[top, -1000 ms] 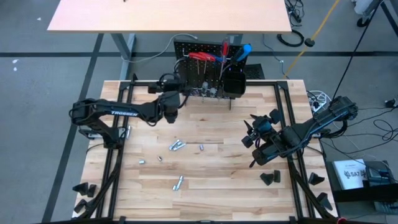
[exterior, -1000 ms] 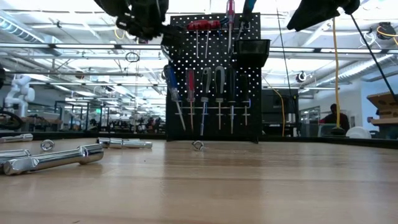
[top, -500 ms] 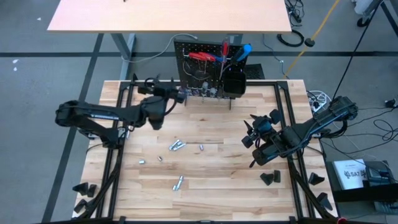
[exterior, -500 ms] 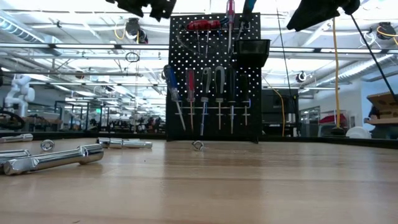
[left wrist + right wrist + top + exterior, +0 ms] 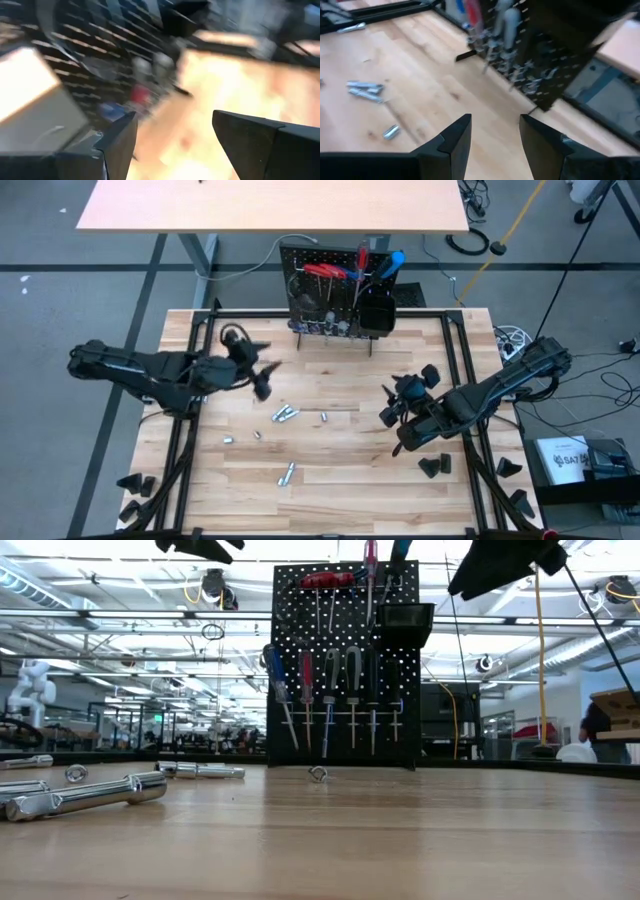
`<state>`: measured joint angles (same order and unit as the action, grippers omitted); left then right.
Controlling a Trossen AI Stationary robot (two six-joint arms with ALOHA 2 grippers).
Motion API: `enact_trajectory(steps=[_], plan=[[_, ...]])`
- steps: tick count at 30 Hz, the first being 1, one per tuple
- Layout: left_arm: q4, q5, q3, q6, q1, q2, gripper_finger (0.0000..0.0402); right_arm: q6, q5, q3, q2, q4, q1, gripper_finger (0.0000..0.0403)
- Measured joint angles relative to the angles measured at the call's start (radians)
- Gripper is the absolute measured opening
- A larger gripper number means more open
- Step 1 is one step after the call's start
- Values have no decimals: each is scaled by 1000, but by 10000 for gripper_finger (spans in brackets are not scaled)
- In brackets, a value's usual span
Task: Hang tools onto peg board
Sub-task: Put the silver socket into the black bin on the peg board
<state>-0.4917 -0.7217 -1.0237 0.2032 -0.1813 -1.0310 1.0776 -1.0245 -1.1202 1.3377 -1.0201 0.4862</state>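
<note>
Two dark arms hung over a pale wooden table on which several small silver metal bits lay scattered near the middle, well apart from both grippers. The peg board stood upright at the table's far edge, with red T-handled drivers hooked near its top and a row of screwdrivers hanging below, a black bin fixed to its upper right. The left gripper hovered above the left half of the table, between the board and the loose bits, its fingers spread wide and holding nothing; its wrist view was heavily blurred. The right gripper hovered above the right half, its fingers parted with a clear gap and empty. In the low view, longer silver bars lay in the foreground at left, and a small ring-shaped piece sat just before the board's foot. Small black wedge blocks rested near the table's front corners. Nothing stood between either gripper and the board.
</note>
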Motion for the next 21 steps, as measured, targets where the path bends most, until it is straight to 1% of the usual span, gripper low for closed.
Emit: enact_trajectory(steps=[5,8,11,15,19,21], plan=[[-115,204,2,36,-106,3,266,-76,46,0,65,160,0,159],[-140,279,23,64,-173,0,266,-125,82,0,110,270,0,159],[-183,300,44,137,-242,-1,266,-150,132,0,157,388,0,159],[-247,300,111,305,-334,0,266,-167,181,0,217,572,0,159],[-268,283,234,486,-412,0,266,-248,193,0,283,751,-3,159],[-260,282,304,542,-436,-1,266,-291,193,0,315,827,-11,159]])
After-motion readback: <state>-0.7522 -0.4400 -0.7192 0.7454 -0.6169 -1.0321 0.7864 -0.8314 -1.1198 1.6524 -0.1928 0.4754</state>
